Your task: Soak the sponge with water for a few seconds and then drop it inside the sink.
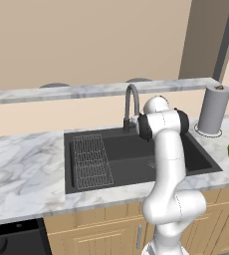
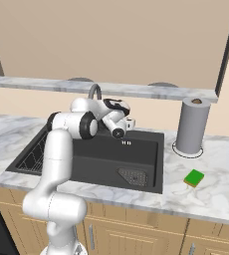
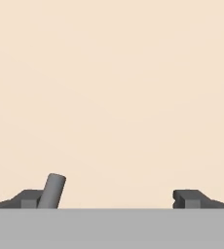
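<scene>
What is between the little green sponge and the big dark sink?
Only bare marble counter. In the right base view, the bright green sponge lies right of the dark charcoal sink, with empty white marble between them. The grey paper towel roll stands farther back.

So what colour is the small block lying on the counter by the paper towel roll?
Bright green sponge, clearest in the right base view.

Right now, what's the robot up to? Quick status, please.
Tool open, empty, up by the faucet. Sponge on the counter right of the sink, untouched. Paper towel roll stands behind it.
</scene>
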Controlling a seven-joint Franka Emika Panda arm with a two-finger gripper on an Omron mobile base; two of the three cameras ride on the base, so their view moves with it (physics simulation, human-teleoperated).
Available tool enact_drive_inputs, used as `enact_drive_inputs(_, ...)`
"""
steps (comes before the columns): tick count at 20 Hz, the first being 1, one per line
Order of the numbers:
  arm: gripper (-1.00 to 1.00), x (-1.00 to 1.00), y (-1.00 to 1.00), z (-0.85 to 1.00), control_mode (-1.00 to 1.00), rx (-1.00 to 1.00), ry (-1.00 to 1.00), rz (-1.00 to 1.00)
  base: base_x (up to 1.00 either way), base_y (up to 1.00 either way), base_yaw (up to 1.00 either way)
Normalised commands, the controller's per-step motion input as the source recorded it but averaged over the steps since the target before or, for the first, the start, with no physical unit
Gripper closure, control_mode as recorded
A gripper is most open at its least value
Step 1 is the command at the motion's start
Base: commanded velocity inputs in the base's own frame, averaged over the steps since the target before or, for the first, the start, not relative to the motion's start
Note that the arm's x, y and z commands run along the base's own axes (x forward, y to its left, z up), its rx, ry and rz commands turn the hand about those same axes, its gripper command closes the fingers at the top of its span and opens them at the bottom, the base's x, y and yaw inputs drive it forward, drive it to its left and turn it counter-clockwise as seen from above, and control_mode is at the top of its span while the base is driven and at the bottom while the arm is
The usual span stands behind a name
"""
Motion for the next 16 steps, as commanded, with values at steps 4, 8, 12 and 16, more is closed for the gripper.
enact_drive_inputs(4, -1.00, 0.08, -0.40, -0.02, -1.00, 0.00, 0.03, 0.00, 0.00, 0.00, 0.00)
enact_drive_inputs(8, -1.00, 0.08, -0.41, -0.07, -1.00, 0.00, 0.05, 0.00, 0.00, 0.00, 0.00)
enact_drive_inputs(12, -1.00, 0.06, -0.42, -0.10, -1.00, 0.00, 0.06, 0.00, 0.00, 0.00, 0.00)
enact_drive_inputs(16, -1.00, 0.02, -0.45, -0.12, -1.00, 0.00, 0.06, 0.00, 0.00, 0.00, 0.00)
